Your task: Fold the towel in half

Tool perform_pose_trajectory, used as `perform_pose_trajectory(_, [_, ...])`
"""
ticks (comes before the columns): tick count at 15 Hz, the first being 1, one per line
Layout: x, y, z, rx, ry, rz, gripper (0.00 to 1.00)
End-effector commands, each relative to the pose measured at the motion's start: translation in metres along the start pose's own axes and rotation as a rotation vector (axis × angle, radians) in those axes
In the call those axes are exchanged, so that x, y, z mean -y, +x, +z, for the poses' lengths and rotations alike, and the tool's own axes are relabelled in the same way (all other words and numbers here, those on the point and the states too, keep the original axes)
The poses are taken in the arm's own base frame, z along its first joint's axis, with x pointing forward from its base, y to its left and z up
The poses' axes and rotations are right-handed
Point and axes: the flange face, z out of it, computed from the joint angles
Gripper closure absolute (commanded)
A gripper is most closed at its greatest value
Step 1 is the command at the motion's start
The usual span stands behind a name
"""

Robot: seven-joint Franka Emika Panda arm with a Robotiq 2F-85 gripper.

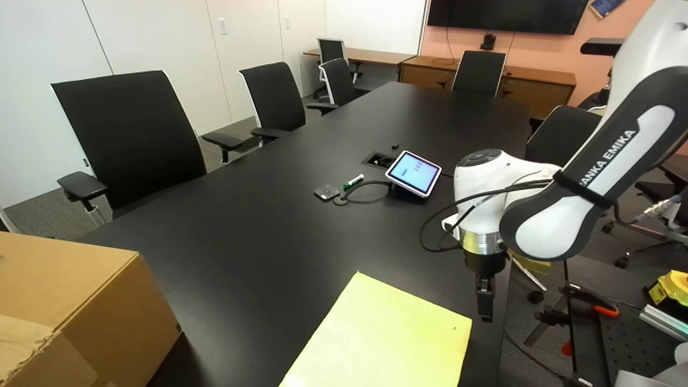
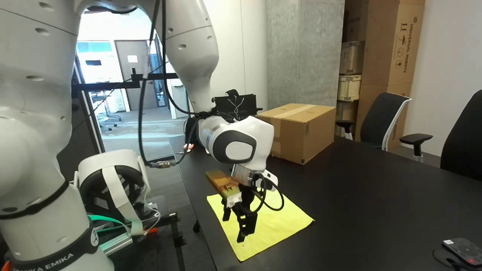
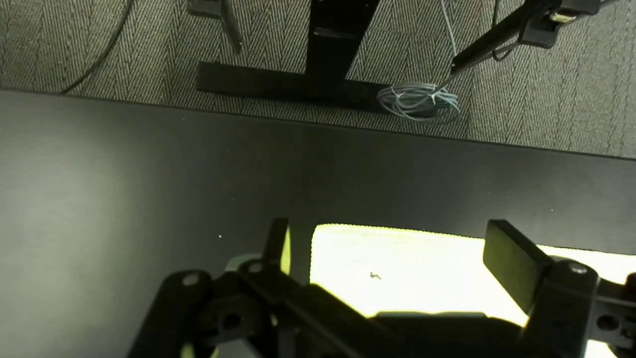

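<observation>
The gripper (image 3: pixel 390 248), its 2 jaws wide apart, hangs near a corner of the towel (image 1: pixel 381 333), flat on the table (image 1: pixel 242 269). A box (image 1: pixel 107 322), tablet (image 1: pixel 414 173) and marker (image 1: pixel 355 180) sit there too, apart from the towel.

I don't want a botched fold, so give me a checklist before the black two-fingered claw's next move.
1. Claw open and empty: ok, fingers apart.
2. Pale yellow rectangular cloth towel flat: ok where it shows.
3. Towel corner between fingers: ok in the wrist view.
4. Fingers low enough to grip: cannot tell.
5. Whole towel outline in one view: not ok; cropped or partly hidden.
6. Tan rectangular cardboard box apart from towel: ok, black table between.
</observation>
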Motion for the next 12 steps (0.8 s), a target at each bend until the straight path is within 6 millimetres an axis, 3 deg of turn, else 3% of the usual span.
perform_pose_trajectory(1, [0.006,0.031,0.027,-0.008,-0.003,0.029,0.0])
perform_pose_trajectory(7, [0.01,0.057,0.066,-0.018,-0.009,0.062,0.0])
perform_pose_trajectory(12, [0.011,0.063,0.076,-0.09,-0.019,0.096,0.0])
